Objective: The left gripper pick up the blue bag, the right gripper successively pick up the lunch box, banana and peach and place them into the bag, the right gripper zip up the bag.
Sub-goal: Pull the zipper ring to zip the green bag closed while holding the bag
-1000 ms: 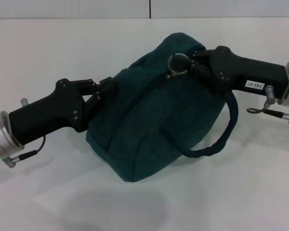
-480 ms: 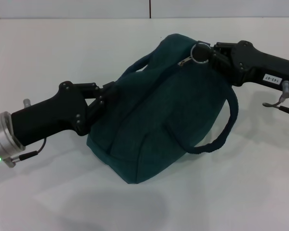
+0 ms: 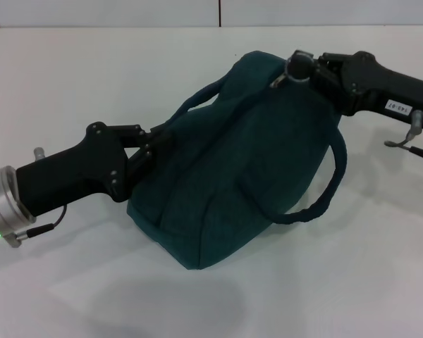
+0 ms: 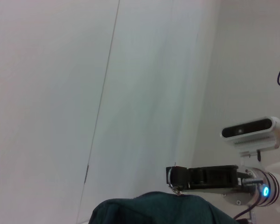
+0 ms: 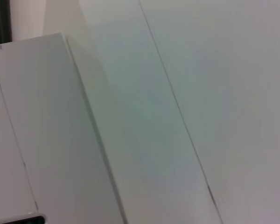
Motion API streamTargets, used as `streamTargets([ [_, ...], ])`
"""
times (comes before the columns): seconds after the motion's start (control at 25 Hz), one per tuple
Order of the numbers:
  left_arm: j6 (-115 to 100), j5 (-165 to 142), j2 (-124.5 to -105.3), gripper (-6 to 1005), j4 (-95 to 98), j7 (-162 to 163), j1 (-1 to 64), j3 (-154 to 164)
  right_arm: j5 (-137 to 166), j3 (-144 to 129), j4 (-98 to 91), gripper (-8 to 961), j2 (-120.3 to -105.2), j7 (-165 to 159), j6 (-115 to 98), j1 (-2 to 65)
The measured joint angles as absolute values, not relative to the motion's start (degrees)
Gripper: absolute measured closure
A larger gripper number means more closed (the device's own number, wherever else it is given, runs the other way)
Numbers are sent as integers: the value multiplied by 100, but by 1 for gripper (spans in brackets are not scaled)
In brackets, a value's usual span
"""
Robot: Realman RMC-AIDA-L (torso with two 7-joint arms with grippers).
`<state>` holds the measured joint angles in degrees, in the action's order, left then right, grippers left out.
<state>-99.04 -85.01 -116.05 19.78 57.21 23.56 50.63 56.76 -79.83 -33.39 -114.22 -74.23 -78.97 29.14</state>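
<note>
Gripping the silver ring pull (image 3: 297, 68), the right gripper (image 3: 307, 70) sits at the far right end of the blue bag (image 3: 233, 169) in the head view, its fingers closed on the pull at the end of the zipper line along the bag's top. That placement suits the closing stroke, which looks nearly or fully run out. The left gripper (image 3: 149, 144) is clamped on the bag's left end near a handle (image 3: 201, 95), apparently bracing the fabric against the pull. A second handle (image 3: 317, 190) droops on the right side. The bag rests tilted on the white table (image 3: 70, 77), bulging; no lunch box, banana or peach shows outside it.

From the left wrist, only the bag's top edge (image 4: 154, 210) shows, with the right gripper (image 4: 175, 177) just above it.

From the right wrist, only pale wall panels appear.
</note>
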Motion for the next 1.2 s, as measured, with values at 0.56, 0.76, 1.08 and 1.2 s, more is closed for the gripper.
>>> streamTargets([
  [0.56, -9890, -8467, -11602, 949, 1977, 5721, 2357, 5053, 5678, -7760, -3114, 941, -11426, -7108, -7504, 2899],
  [0.76, -9887, -8459, -11586, 949, 1977, 5721, 2355, 5053, 5678, -7608, -3022, 940, -11410, -7008, -7357, 2866],
  [1.08, -9886, -8447, -11575, 949, 1977, 5722, 2355, 5044, 5677, -7583, -2896, 940, -11424, -6919, -7214, 2783],
  [1.2, -9879, -8414, -11577, 949, 1977, 5742, 2356, 4948, 5676, -7583, -2888, 940, -11453, -6917, -7410, 2695],
])
